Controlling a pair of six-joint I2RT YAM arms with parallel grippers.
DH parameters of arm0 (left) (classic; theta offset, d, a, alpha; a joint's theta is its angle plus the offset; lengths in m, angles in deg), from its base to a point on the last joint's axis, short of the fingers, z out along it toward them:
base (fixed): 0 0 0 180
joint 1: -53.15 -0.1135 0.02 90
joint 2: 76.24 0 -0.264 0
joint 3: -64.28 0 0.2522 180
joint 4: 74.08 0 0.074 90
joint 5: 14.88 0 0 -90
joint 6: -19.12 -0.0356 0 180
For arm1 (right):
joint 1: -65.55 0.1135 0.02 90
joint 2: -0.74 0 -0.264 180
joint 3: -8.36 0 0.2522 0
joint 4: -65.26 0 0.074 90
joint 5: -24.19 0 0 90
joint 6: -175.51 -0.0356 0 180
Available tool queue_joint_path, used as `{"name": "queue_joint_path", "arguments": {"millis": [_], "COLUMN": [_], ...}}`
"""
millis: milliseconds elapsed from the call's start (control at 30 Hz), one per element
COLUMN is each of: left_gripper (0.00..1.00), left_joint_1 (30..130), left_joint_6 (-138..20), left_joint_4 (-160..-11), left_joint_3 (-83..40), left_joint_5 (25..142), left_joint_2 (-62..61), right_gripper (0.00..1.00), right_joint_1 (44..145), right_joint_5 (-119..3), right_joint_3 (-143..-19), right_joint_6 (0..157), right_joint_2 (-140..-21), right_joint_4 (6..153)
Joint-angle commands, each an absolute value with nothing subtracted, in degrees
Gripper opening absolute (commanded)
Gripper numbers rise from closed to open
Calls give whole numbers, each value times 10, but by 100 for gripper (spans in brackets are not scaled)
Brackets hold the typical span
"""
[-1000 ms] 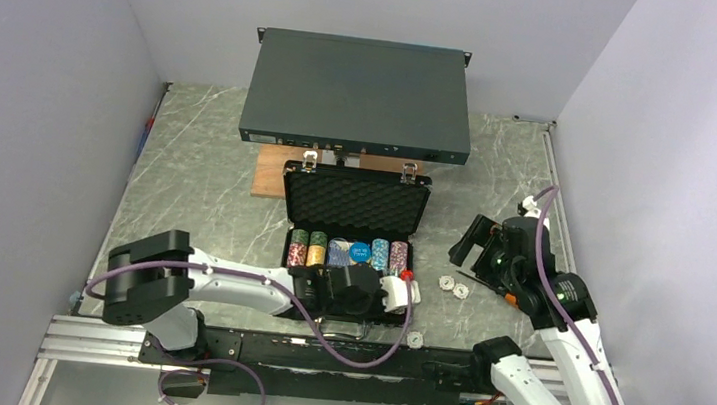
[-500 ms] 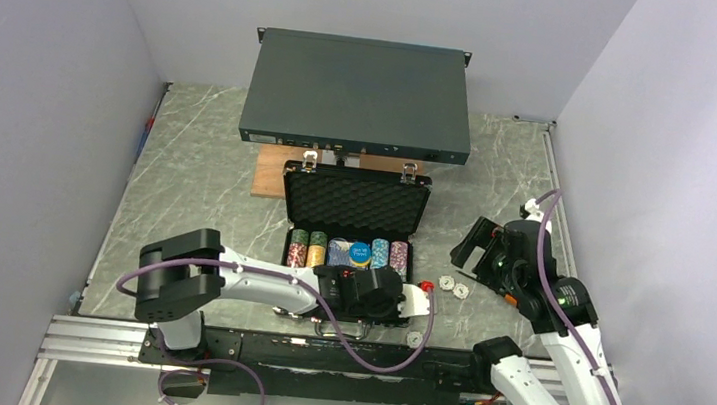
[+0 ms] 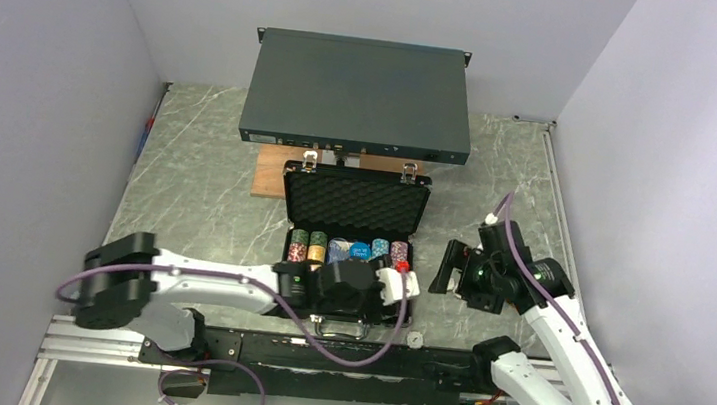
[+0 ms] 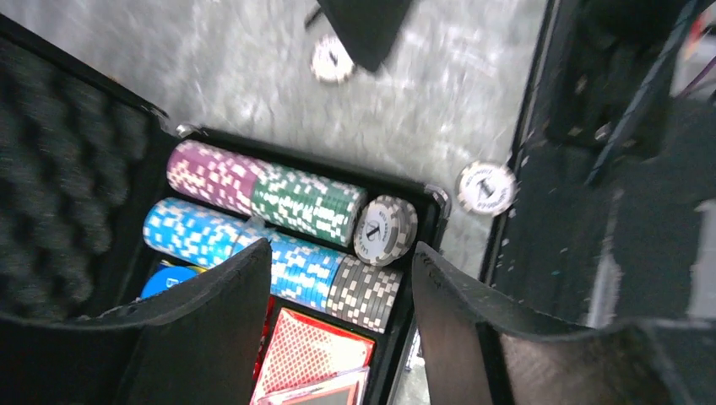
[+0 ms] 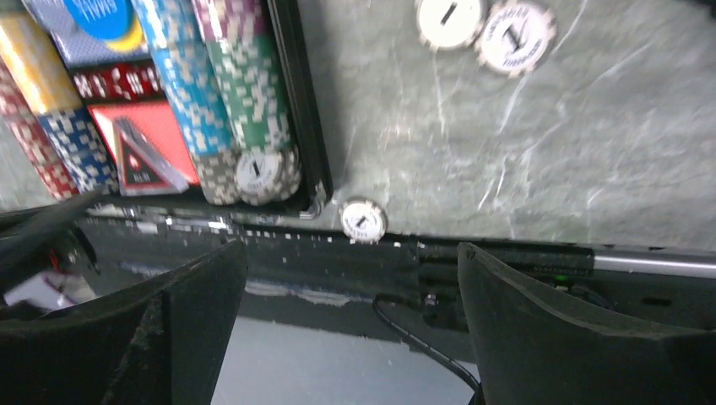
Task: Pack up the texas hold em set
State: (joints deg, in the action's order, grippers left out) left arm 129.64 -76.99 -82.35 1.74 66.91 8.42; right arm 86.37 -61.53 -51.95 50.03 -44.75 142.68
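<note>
The black case [image 3: 355, 200] of the texas hold em set lies open, its foam lid tipped back. Chip rows [image 3: 344, 251] and a red card deck [image 4: 308, 350] fill the base. My left gripper [image 3: 396, 283] [image 4: 339, 253] hovers open over the case's right front corner, nothing between its fingers. A grey-white chip [image 4: 384, 229] [image 5: 257, 171] leans on the end of the green row. My right gripper [image 3: 448, 267] [image 5: 350, 249] stands open above the table right of the case. Two loose chips [image 5: 450, 18] [image 5: 515, 35] lie there. A third chip [image 3: 413, 339] [image 4: 485, 187] [image 5: 363, 221] lies by the front rail.
A large dark grey flat box [image 3: 359, 94] stands behind the case on a wooden board [image 3: 269, 173]. The black front rail [image 5: 507, 253] runs along the table's near edge, close under both grippers. Grey walls close in left, right and back.
My left gripper has opened and risen a little over the case's right end. The right arm has swung left and lower, and now covers the two loose chips in the top view.
</note>
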Motion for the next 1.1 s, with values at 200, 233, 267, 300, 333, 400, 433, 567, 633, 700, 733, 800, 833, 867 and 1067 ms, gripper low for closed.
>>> {"name": "queue_joint_path", "arguments": {"millis": [200,233,267,300,333,400,433,567,633,700,733,800,833,867,1067], "left_gripper": [70,70,70,71,71,72,72,75,76,76,76,77,77,77,78], "left_joint_1": [1291,1291,1291,1291,1290,1290,1290,1289,1288,1288,1288,1288,1288,1288,1288], "left_joint_6": [-654,-647,-638,-629,-619,-601,-595,-567,-565,-564,-564,-564,-564,-563,-562], "left_joint_4": [-698,-694,-684,-676,-670,-668,-670,-679,-686,-699,-705,-711,-712,-712,-715], "left_joint_3": [131,143,156,169,182,201,209,227,228,224,222,220,220,220,216], "left_joint_5": [697,695,690,684,679,669,664,650,652,652,653,654,653,654,655], "left_joint_2": [-151,-170,-188,-209,-225,-258,-271,-309,-318,-320,-320,-320,-319,-319,-312], "right_gripper": [81,80,79,79,79,78,76,72,69,64,61,59,58,58,56], "right_joint_1": [1042,1071,1110,1149,1187,1233,1249,1299,1301,1301,1302,1302,1301,1303,1302], "right_joint_5": [-567,-579,-594,-625,-661,-715,-732,-772,-774,-778,-782,-788,-790,-789,-777], "right_joint_3": [-417,-409,-402,-402,-404,-401,-400,-389,-374,-364,-360,-352,-348,-346,-327], "right_joint_6": [420,401,379,353,328,296,288,265,265,259,255,251,249,247,244], "right_joint_2": [-461,-478,-493,-506,-519,-545,-556,-588,-601,-607,-606,-603,-604,-606,-616], "right_joint_4": [1412,1395,1376,1363,1356,1337,1331,1278,1252,1238,1234,1229,1230,1232,1220]}}
